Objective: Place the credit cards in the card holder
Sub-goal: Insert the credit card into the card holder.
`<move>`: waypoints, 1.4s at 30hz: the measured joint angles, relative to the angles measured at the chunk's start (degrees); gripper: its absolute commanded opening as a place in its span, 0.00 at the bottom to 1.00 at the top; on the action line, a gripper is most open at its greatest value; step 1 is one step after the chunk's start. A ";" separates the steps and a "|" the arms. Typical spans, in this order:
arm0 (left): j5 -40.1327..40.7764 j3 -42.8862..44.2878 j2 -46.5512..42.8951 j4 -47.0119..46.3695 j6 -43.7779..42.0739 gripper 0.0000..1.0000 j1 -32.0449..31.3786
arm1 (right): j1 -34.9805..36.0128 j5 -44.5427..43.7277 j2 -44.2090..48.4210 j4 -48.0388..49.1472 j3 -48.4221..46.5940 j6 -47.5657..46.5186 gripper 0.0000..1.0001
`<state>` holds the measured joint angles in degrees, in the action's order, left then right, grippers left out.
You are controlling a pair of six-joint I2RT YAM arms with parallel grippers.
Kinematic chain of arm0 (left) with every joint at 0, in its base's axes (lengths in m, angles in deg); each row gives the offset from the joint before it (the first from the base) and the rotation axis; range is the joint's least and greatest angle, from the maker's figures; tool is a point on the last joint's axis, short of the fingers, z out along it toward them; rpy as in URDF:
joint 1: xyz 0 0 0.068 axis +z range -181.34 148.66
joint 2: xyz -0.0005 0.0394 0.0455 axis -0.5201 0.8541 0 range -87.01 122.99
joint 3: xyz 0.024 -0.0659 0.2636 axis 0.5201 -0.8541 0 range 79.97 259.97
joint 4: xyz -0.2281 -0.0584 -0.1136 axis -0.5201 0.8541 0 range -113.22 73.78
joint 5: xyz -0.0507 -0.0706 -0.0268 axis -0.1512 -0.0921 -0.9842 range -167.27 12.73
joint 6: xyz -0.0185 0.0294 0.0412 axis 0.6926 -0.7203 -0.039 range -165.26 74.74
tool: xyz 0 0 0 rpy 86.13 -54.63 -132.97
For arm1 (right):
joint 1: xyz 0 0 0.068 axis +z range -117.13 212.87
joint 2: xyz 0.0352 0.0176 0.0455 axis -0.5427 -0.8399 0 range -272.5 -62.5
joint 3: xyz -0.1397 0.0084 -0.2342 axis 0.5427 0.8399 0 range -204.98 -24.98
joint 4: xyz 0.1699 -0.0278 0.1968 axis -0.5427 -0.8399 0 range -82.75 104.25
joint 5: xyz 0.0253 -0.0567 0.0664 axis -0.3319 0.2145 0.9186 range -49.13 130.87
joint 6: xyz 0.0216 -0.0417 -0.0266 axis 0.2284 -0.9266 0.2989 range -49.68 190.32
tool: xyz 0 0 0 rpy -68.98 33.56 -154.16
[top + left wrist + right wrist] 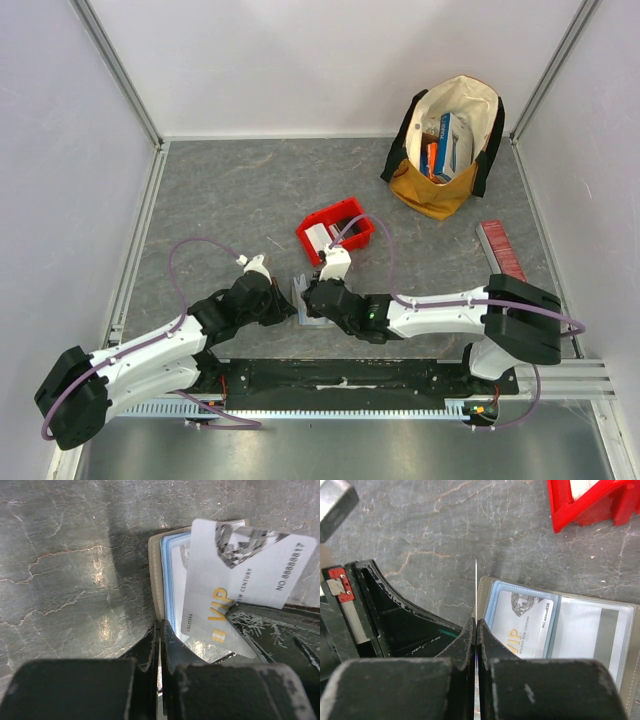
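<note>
Between the two wrists, close to the arms' bases, you are working over the card holder [156,575], which is lying open on the grey table [230,200] with one card already sitting in a clear sleeve. Your left gripper [159,640] is pinching shut on what looks like the holder's edge, pinning it down. Your right gripper [476,630] is clamping a white credit card [235,575] by one end, tilted above the pockets. You are handling something light, stiff and slick, likely to twist in a corner grip, so be holding it along a short edge. The sleeves are looking soft and floppy. The marbled tabletop is probably offering little friction. White walls [300,60] are boxing you in, with a red bin [585,510] just behind and a cloth bag [430,195] well apart.
</note>
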<state>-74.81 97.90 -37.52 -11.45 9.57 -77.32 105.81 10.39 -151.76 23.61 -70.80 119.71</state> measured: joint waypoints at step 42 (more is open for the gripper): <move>-1.31 -0.46 -0.07 -1.55 0.04 0.02 -0.02 | 5.44 -16.13 -5.75 -13.53 -7.15 -0.04 0.00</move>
<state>-76.12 97.44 -37.58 -13.00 9.61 -77.34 111.26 -5.74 -157.50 10.08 -77.95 119.67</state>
